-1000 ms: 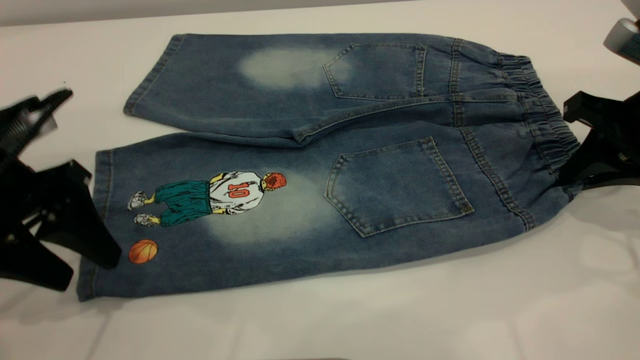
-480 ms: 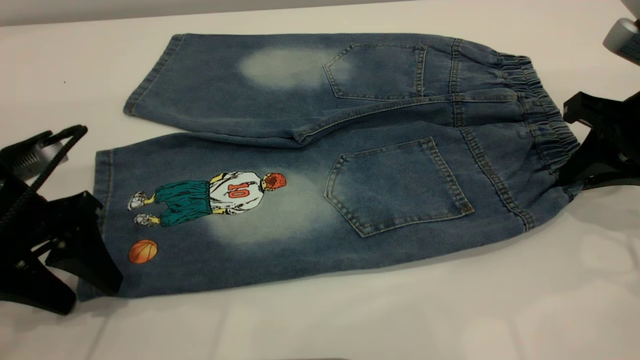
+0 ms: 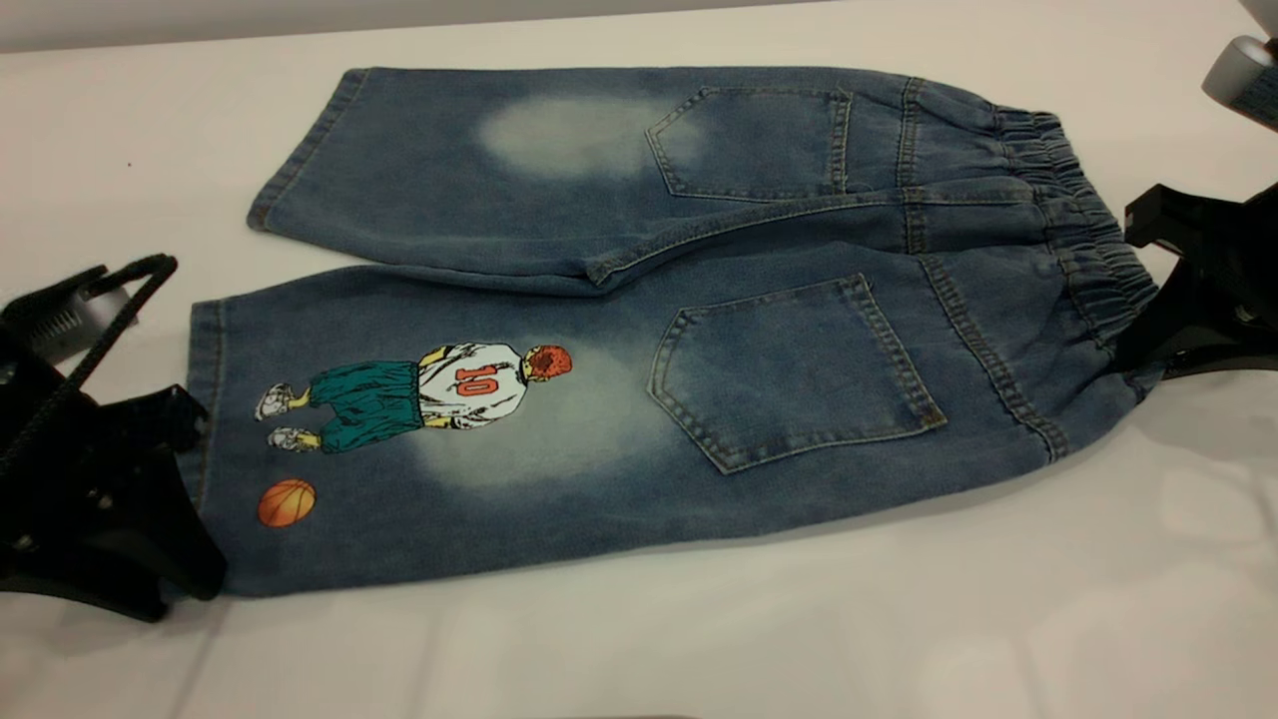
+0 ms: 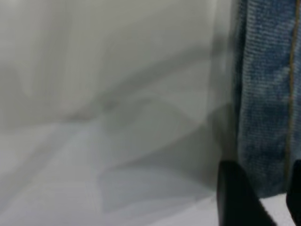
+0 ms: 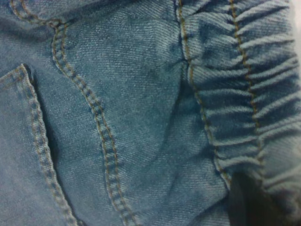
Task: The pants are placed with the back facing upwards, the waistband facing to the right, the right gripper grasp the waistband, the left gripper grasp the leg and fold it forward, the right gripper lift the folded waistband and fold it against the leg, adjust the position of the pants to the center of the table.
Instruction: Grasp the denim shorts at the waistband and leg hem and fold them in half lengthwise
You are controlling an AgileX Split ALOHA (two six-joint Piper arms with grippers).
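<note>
The pants (image 3: 639,330) lie flat, back up, on the white table (image 3: 699,639). Their gathered waistband (image 3: 1088,250) points right. The leg (image 3: 419,439) with the number 10 player and orange ball lies nearer the front. My left gripper (image 3: 185,499) is at this leg's hem corner. In the left wrist view the denim hem (image 4: 268,117) sits between its dark fingers (image 4: 235,197). My right gripper (image 3: 1143,345) is shut on the near end of the waistband, and one finger (image 5: 244,202) presses on the ruffled band (image 5: 254,94).
The plain leg (image 3: 449,170) with a faded patch lies on the far side, beside the printed one. A grey part of the rig (image 3: 1243,75) hangs at the top right corner. Bare table runs along the front and to the left.
My left gripper was already at the printed leg's hem and its fingers drew together over the corner. The right gripper and the pants stayed put.
</note>
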